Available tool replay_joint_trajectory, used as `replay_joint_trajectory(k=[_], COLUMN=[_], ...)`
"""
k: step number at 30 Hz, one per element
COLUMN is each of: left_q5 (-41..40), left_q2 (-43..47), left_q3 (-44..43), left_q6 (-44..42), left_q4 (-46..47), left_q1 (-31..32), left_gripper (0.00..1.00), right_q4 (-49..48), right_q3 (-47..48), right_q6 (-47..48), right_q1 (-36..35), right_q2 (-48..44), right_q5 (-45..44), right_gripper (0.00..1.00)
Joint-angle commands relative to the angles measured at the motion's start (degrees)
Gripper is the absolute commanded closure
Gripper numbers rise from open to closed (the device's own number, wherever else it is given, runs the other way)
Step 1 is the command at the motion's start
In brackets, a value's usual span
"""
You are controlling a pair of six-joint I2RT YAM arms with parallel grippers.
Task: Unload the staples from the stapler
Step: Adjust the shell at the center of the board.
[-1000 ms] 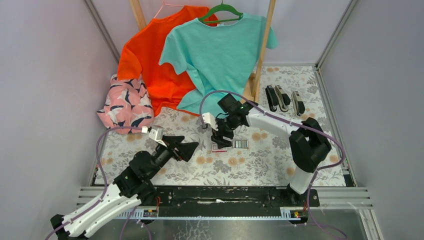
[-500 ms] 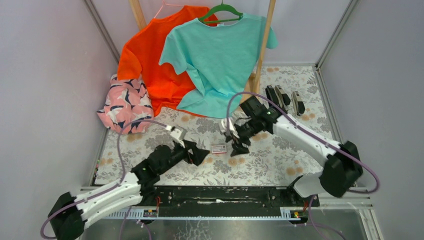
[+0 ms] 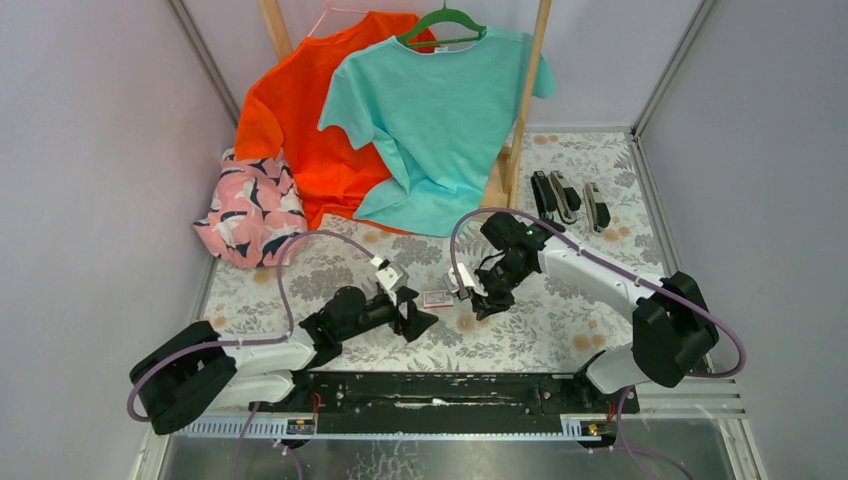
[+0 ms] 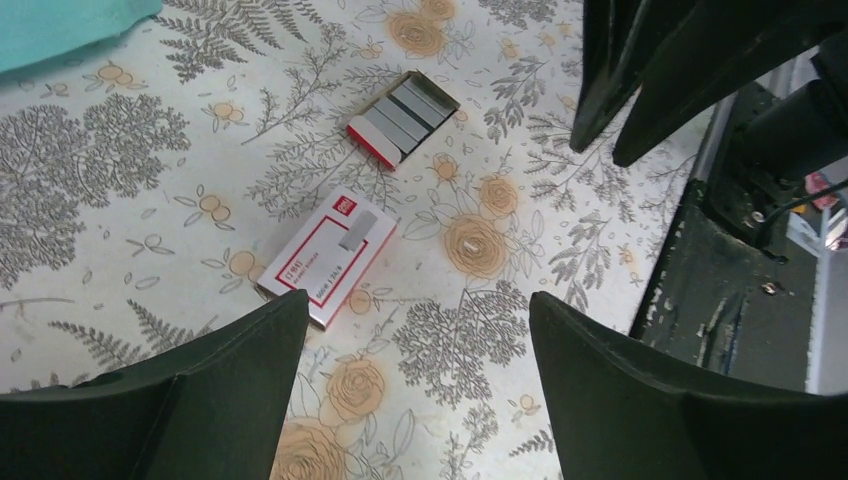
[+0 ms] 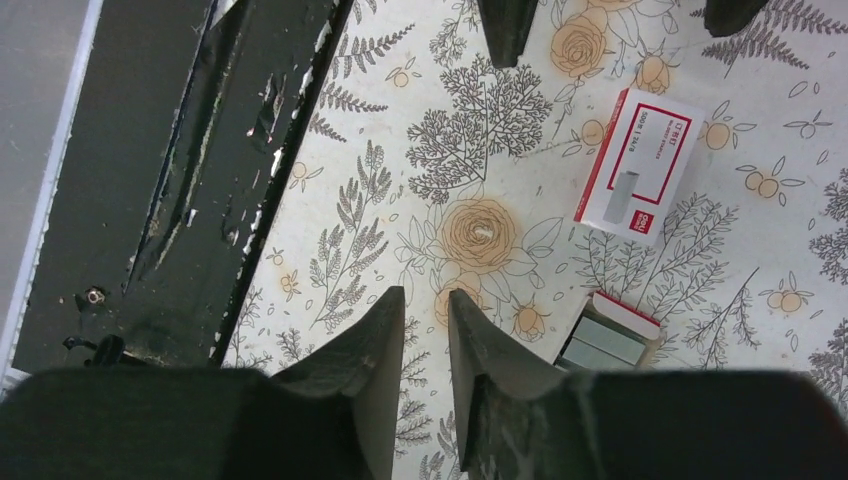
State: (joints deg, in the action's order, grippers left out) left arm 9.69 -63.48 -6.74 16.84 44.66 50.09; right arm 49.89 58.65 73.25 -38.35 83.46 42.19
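Lying in a tray on the table, staples are being flanked: right end effector just nearside, narrowed to an empty slit; left end effector spread wide, left beyond the box.

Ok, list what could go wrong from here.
1. The left gripper and the right gripper hang close together over the same patch of table, so they could collide.
2. The open tray of staple strips lies right beside the right gripper, and a nudge could scatter them.
3. The three staplers lie at the table's far right, away from both arms. Effort may be going to the wrong things.
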Motion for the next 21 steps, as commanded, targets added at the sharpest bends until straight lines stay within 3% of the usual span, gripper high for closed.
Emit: replay_joint_trajectory(k=[1,4,9,12,16,21], left_q5=[-3.19,-6.4,-3.47,-0.8,-5.78,-5.15], left_q2=[-2.63,-1.86,2.29,4.86,9.26,9.88], left_q3=[-5.03,-4.73,-0.51,2.75,5.45,7.0], left_q6=[-6.31,-7.82,-7.21,-5.88,-5.21,-2.9], left_q4=[-4.03,-5.2,2.13,9.36,8.39,10.79], left_q1=[-0.4,-0.36,-0.38,-0.42,-0.51,-0.54], left_gripper=[0.13,0.19,0.33,0.34,0.33,0.26], right_q4=[0.03,-1.55,-0.18,-2.06,-4.99,-8.73], right_q3=[2.22,1.68,1.27,-1.69,-3.4,-4.98], right_q6=[-0.94,-2.76,-0.44,2.91,3.06,1.53], right_q1=[1.56,3.44,3.81,3.81,3.76,3.79], right_q2=[0.61,2.95,8.79,9.27,9.63,11.25], right_q5=[0.64,1.78,1.16,-1.66,-6.05,-10.44], right_gripper=[0.77,0.89,0.91,0.91,0.9,0.89])
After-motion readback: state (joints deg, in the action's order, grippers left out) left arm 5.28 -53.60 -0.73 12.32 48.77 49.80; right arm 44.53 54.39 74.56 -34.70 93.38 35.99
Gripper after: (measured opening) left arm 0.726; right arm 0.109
